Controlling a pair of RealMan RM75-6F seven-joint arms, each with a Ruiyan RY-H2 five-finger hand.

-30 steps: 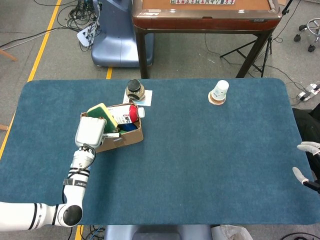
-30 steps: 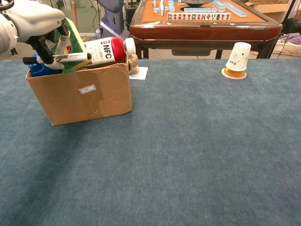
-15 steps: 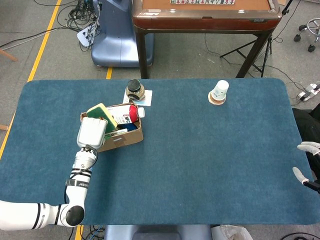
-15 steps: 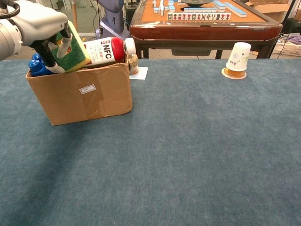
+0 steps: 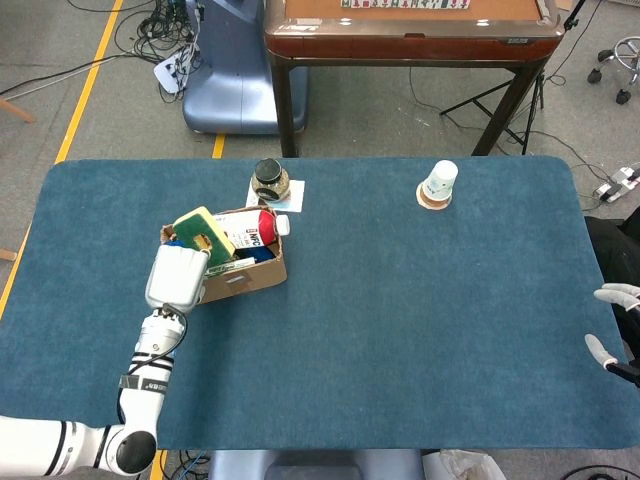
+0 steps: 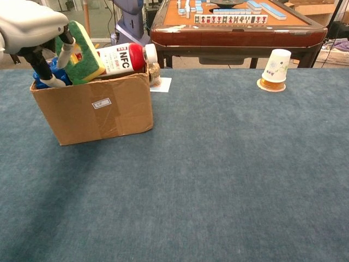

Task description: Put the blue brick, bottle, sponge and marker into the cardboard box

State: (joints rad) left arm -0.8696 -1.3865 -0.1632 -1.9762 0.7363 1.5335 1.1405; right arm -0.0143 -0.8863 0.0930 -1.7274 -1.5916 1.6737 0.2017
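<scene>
The cardboard box [image 5: 262, 276] [image 6: 98, 109] stands on the left part of the blue table. A yellow-green sponge [image 5: 205, 227] [image 6: 82, 52] sticks up out of it, next to a white bottle with a red band [image 5: 256, 233] [image 6: 120, 58] that lies across the rim. The blue brick [image 5: 263, 253] [image 6: 42, 76] shows left of the sponge. A white marker [image 5: 238, 264] lies inside along the near wall; the chest view hides it. My left hand [image 5: 178, 277] [image 6: 34, 27] hovers at the box's near-left corner, fingers apart and holding nothing. My right hand [image 5: 612, 330] is at the table's right edge, holding nothing.
A glass jar [image 5: 269, 180] [image 6: 155, 71] on a white paper stands just behind the box. An upturned paper cup [image 5: 438, 185] [image 6: 277, 65] sits on a coaster at the far middle right. A wooden mahjong table [image 6: 234, 30] stands beyond the far edge.
One second ago my left hand held the marker above the box. It has let it go into the box and drawn back toward the near-left corner. The right hand has not moved.
</scene>
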